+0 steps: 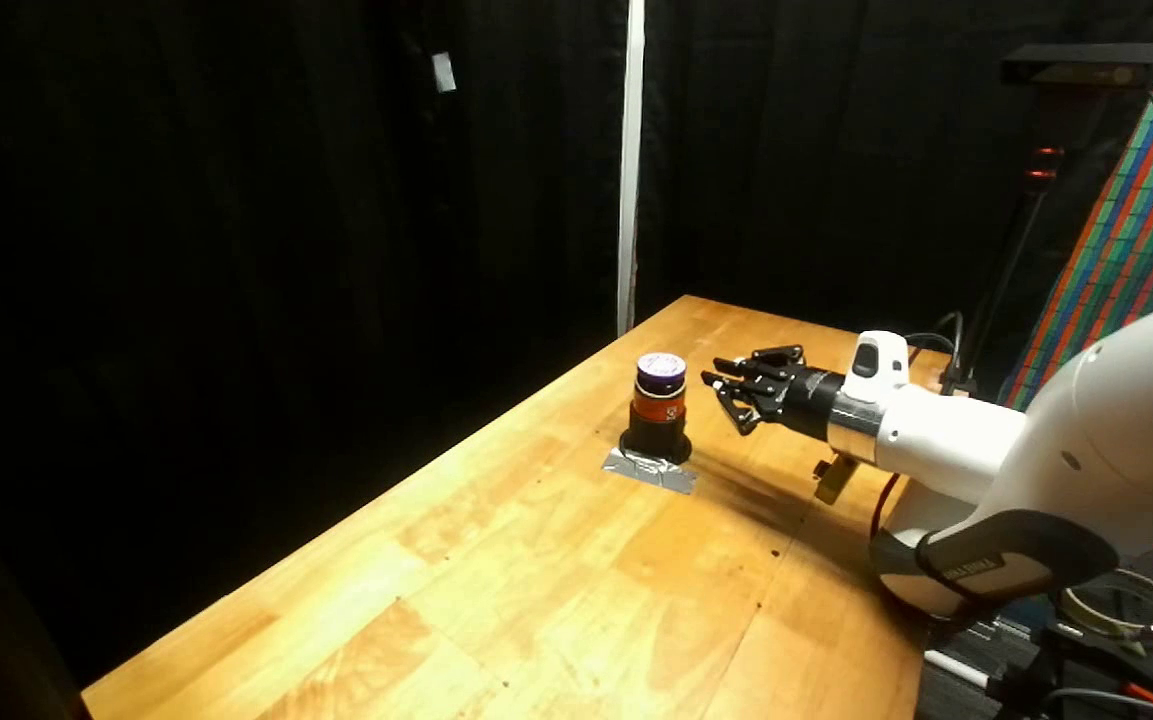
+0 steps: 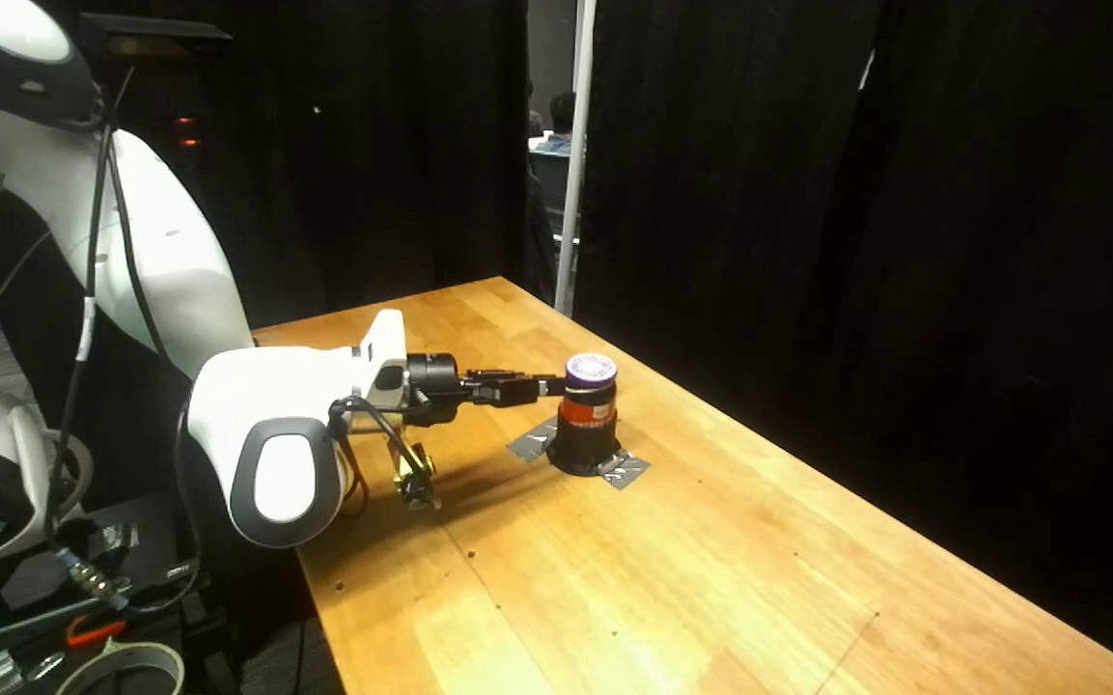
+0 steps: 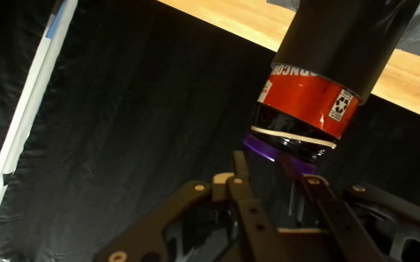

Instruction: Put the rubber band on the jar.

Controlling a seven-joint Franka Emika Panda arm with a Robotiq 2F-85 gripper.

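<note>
Band looks to be on already: rubber band (image 3: 293, 137) runs round the neck of the jar (image 3: 311, 103), just ahead of the gripper (image 3: 261, 160), between purple lid (image 3: 260, 148) and orange-red label (image 3: 293, 89). Shows at the same level in both exterior views, so my read is a full loop, though I can't trace it end to end. Not level: near the lid at its left end in wrist view, farther off at the right, where it seems to stand slightly proud of the jar wall. Gripper has its fingers parted by a moderate gap, nothing between them, no band on either that I can see. In an exterior view there's a clear gap from fingertips (image 1: 715, 381) to jar, so no contact. Jar is upright straight out in front of the gripper, lid about level with the tips; dark base (image 2: 583, 449) sits lower, on the tabletop (image 1: 536, 600), silver tape (image 2: 626, 470) at its foot. Status: placement and release look done. Left, as I judge it: back the gripper straight away from the jar, maybe even out the slant. Risk: a sideways swing clips the lid or snags the band.
</note>
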